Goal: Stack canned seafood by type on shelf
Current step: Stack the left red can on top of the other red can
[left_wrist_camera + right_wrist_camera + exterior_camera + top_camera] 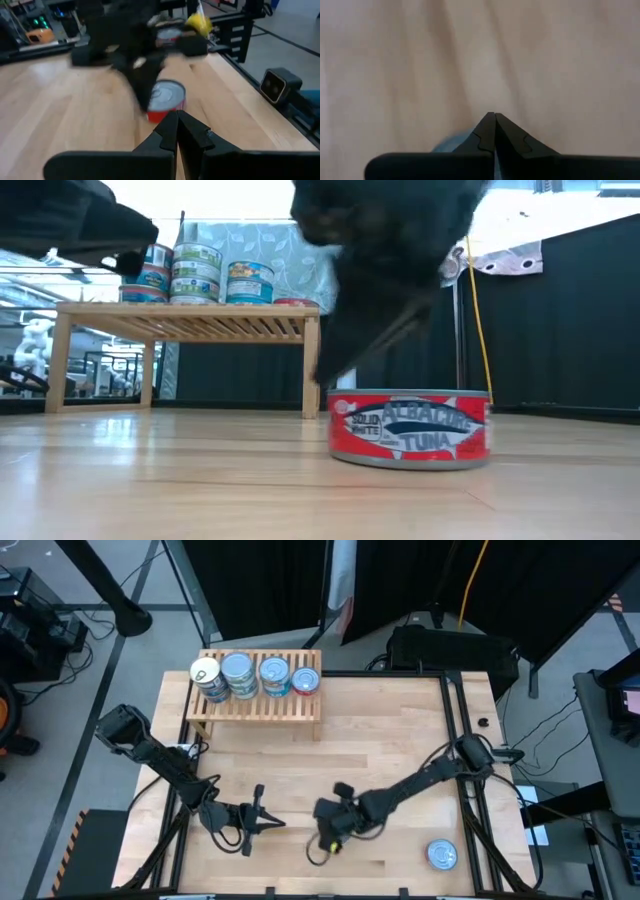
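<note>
Four can stacks [256, 677] on shelf [300, 705]; two tins [441, 855] on table.

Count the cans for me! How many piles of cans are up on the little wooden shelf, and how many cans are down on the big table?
Piles of cans on the shelf: 4, at and
Cans on the table: 2
Total: 6 spots with cans. How many cans each pile holds cannot be told exactly.
</note>
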`<action>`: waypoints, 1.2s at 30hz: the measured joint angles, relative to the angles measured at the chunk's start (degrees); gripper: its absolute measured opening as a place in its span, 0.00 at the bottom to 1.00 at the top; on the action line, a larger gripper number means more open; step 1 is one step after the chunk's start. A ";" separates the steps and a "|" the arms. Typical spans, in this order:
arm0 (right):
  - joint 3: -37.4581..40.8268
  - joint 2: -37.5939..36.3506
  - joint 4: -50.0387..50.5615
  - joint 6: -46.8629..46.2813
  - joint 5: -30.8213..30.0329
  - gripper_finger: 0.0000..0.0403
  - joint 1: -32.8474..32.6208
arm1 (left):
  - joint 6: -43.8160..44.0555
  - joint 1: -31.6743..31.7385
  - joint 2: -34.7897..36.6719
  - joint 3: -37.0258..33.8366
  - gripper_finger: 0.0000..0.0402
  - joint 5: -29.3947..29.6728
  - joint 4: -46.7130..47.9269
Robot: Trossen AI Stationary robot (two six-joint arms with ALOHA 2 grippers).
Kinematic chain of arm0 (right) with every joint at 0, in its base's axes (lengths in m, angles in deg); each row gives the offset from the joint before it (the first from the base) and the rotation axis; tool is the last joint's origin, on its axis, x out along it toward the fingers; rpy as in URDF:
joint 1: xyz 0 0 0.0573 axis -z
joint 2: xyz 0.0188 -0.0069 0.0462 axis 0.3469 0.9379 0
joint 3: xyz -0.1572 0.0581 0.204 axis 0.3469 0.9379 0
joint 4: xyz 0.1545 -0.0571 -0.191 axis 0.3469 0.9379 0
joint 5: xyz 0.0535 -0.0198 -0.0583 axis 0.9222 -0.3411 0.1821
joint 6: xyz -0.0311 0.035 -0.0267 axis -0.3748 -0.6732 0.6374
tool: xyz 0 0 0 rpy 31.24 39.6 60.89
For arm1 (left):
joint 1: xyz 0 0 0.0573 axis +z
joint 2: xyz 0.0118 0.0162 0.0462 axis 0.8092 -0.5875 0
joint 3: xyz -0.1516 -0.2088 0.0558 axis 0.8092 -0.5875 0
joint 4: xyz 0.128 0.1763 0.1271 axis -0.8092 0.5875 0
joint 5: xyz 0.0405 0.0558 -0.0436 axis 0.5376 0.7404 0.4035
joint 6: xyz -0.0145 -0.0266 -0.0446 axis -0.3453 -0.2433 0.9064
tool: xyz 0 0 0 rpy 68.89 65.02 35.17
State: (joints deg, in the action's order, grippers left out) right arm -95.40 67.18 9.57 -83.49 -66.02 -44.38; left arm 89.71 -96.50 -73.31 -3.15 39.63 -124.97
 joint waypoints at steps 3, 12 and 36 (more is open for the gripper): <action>0.04 0.21 -4.09 5.98 -1.34 0.00 2.87 | -1.47 0.86 0.00 0.17 0.03 -0.06 -0.89; -7.89 -3.39 16.31 -2.03 6.96 0.00 0.23 | -2.69 6.18 -6.75 0.83 0.03 -6.45 -8.40; -1.64 -0.38 16.71 -19.52 -0.62 0.00 -10.41 | -2.91 7.22 -18.40 10.03 0.03 -11.82 -6.34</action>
State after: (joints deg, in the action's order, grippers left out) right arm -97.04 66.80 26.28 -103.00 -66.64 -54.80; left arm 86.80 -89.28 -91.71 6.88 27.81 -131.31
